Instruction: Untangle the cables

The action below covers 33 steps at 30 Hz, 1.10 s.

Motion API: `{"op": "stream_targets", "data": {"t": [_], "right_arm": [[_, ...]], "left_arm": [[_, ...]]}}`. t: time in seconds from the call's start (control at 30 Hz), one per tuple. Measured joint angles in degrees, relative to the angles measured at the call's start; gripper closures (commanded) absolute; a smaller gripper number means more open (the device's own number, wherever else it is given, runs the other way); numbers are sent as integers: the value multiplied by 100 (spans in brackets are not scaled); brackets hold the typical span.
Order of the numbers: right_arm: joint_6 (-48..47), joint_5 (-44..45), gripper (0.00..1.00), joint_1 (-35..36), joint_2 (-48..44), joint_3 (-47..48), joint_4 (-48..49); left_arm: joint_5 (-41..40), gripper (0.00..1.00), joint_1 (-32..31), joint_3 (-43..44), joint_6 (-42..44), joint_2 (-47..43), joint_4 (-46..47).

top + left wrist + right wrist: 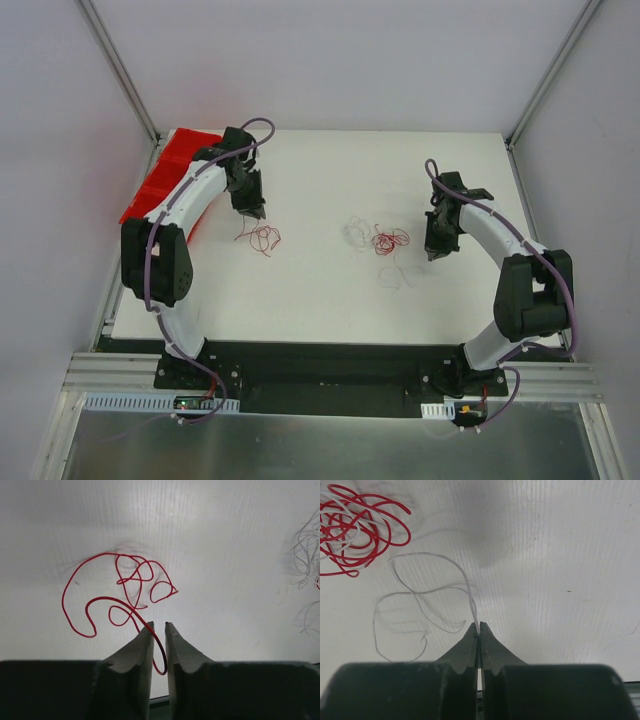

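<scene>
One red cable [262, 238] lies apart on the white table, left of centre, curling in loose loops [130, 579]. My left gripper [250, 213] hangs just above it. Its fingers stand slightly open [159, 624], and one end loop of the red cable passes loosely through the narrow gap. At the table's centre sits a tangle of red cables [390, 241] mixed with pale ones [355, 530]. My right gripper [433, 255] is shut [479, 624] on a thin white cable [471, 600], which trails left in open curls toward the tangle.
A red bin [165, 180] stands at the table's left edge behind the left arm. More pale wires [356, 232] lie left of the central tangle and also show at the right of the left wrist view [305, 555]. White walls enclose the table.
</scene>
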Motion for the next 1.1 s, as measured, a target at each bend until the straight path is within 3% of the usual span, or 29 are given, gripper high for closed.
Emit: {"op": "stream_targets", "data": {"t": [0.07,0.3,0.43,0.8,0.93,1.0,1.1], "right_arm": [[-24,-22,98,0,0,-2,2],[-46,-114,98,0,0,-13,39],[-46,-212,99,0,0,-79,98],[-61,-529,99,0,-2,-151,208],[-61,-573,99,0,-24,-208,243],[-59,-599,100,0,-63,-258,262],[-59,-621,99,0,-131,-306,262]], "left_arm": [[24,61,-2,210,66,284,-17],[179,20,-125,743,415,907,-48],[136,15,-389,750,584,1158,-190],[-671,19,-951,841,940,1827,-516],[-1003,13,-944,1086,1080,1827,-520],[-1117,1,-940,1180,1185,1818,-505],[-1263,1,-940,1204,1331,1731,-501]]}}
